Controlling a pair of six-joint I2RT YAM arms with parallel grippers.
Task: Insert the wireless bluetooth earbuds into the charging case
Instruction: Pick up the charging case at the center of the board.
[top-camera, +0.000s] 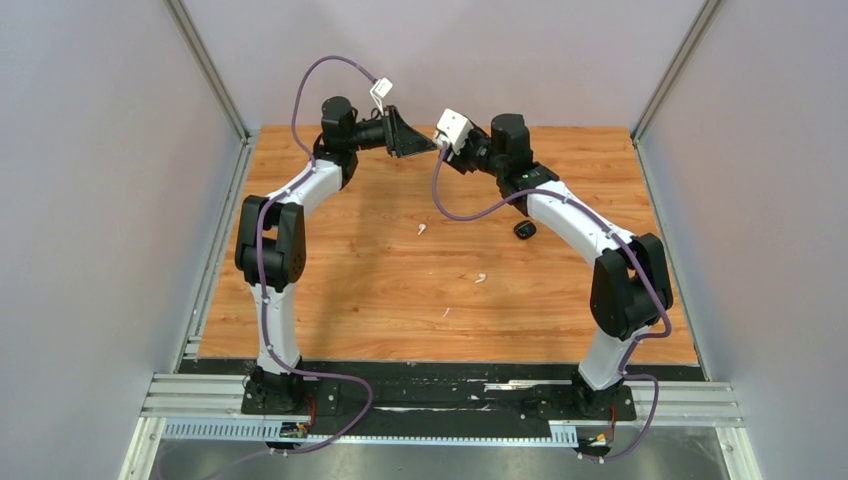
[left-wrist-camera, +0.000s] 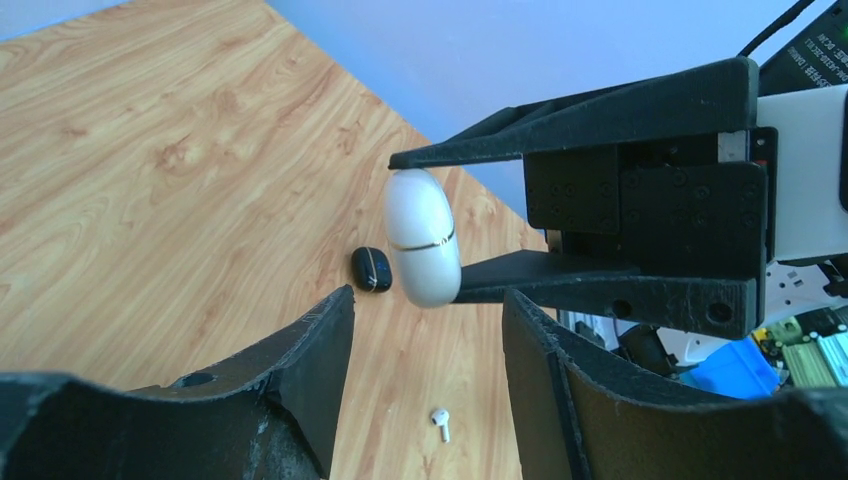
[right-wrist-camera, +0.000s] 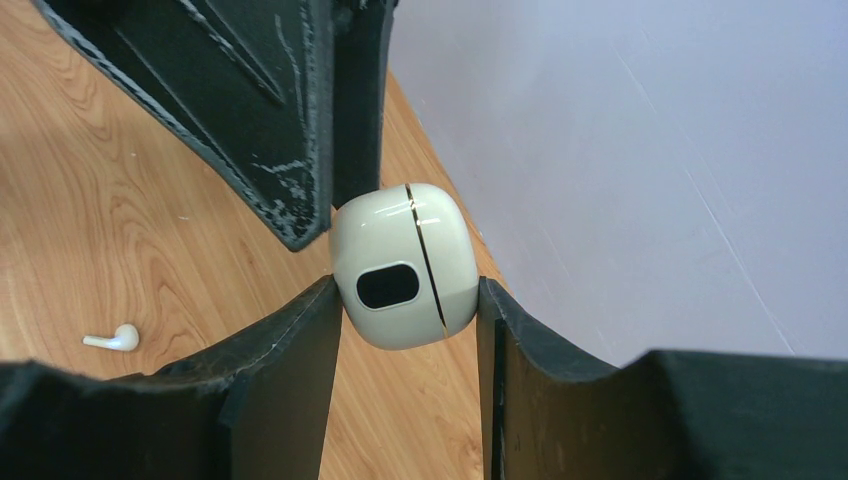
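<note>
Left claw (left-wrist-camera: 428, 300) first: stands open and empty, raised above the counter (left-wrist-camera: 150, 180), one finger right at the top of the white case (left-wrist-camera: 423, 237), touching or just short of it, hard to tell which. Next, the white case itself: hangs in the air with its lid shut, clamped across its smooth rounded sides by the right claw (right-wrist-camera: 407, 290). Lower down, on the counter: one white bud (top-camera: 421, 229), then a second white bud (top-camera: 481, 278) well apart from it, then a black case (top-camera: 525, 230) further right, also shut by the look of it. No black buds in sight.

Likely trouble: a slippery shell pinched between two narrow fingers. Could twist out of the grip and drop onto the wood under any push or pry at the lid from the left. Could also bump finger against finger, with both claws so close, and jolt the hold. Later, may flick the buds away when reaching for things far smaller than a finger.
</note>
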